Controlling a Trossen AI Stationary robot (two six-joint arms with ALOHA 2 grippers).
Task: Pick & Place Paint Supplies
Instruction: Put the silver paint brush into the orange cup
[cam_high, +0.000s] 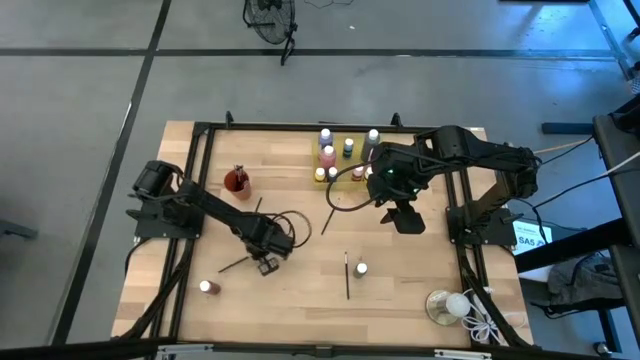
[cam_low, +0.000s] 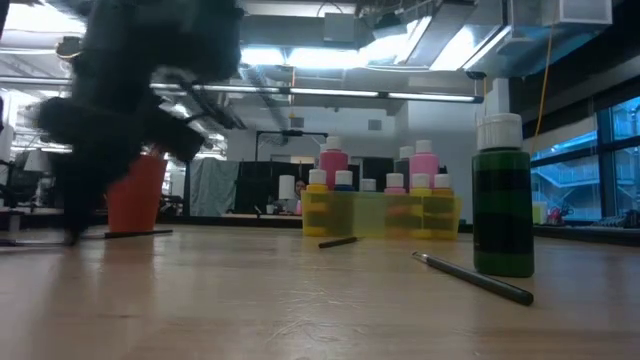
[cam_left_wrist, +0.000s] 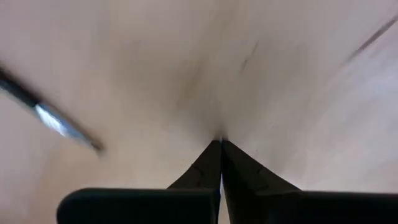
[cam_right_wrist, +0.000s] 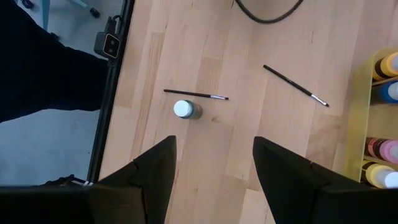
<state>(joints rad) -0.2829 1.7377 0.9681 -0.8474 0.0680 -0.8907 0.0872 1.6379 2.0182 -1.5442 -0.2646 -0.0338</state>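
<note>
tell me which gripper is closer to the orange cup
Left. The left gripper is down on the table just toward the front and right of the orange cup; the right gripper hangs much farther off, across the table near the yellow paint rack.

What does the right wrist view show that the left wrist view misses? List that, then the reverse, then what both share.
Right wrist only: the open right gripper, a white-capped bottle next to one paintbrush, a second brush, the yellow rack holding bottles, and a dark cable.
Left wrist only: the left gripper, shut on a thin paintbrush, and a single brush lying beside it.
Both: the wooden tabletop and brushes lying flat on it.
</note>
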